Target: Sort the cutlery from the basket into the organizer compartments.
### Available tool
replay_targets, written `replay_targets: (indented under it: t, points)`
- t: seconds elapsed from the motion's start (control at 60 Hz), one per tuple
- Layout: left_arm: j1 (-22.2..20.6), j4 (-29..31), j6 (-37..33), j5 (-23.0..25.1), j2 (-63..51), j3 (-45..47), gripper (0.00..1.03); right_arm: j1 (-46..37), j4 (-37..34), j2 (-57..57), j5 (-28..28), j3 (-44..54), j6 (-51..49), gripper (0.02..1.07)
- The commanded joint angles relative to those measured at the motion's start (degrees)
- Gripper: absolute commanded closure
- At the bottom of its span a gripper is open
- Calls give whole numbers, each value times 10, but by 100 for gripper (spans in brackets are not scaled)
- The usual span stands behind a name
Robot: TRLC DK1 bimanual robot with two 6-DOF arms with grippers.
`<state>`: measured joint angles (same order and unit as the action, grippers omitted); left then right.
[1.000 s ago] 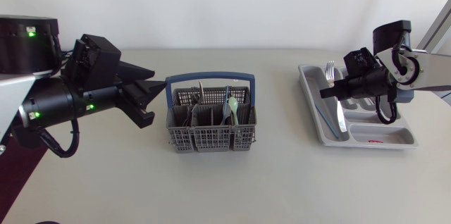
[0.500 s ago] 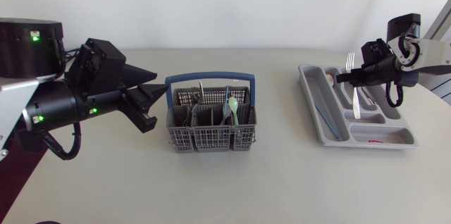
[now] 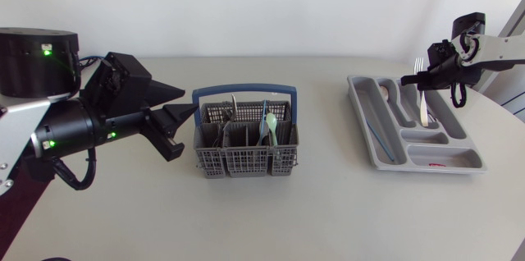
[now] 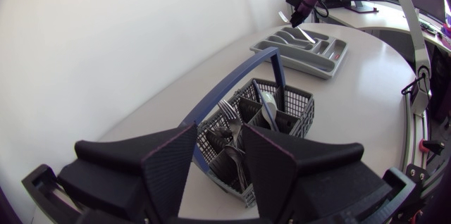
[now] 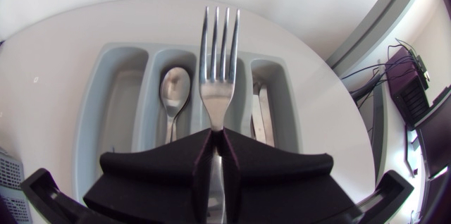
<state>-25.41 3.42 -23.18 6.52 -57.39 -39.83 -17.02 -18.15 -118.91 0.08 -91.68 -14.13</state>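
While the left tool sits open, the right tool, gripping the fork, has moved rightward.

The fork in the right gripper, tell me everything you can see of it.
The fork looks like shiny silver metal, with four straight tines and a slim neck. The right gripper is shut on its handle, tines pointing ahead. It is held over the grey organizer, beside the compartment holding a spoon. The handle's end is hidden from the wrist view.
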Motion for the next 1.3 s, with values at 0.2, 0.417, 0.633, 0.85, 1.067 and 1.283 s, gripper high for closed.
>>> replay_targets:
  t: [0.2,0.417,0.633,0.85,1.067,1.283]
  points:
    - [-10,-6,-16,-3,-6,20,58,-7,-24,-72,12,-71,-9,101]
    - [-11,-6,-19,-3,-2,27,58,-5,-24,-115,23,-90,-2,101]
    - [-11,1,-19,-4,10,31,58,-3,-9,-147,34,-95,4,101]
    - [-11,4,-24,-4,19,35,58,-2,-3,-163,43,-100,7,86]
    - [-11,7,-35,-5,27,37,58,1,-2,-134,43,-81,8,57]
    - [-10,8,-70,-6,40,51,58,19,20,-26,42,11,5,52]
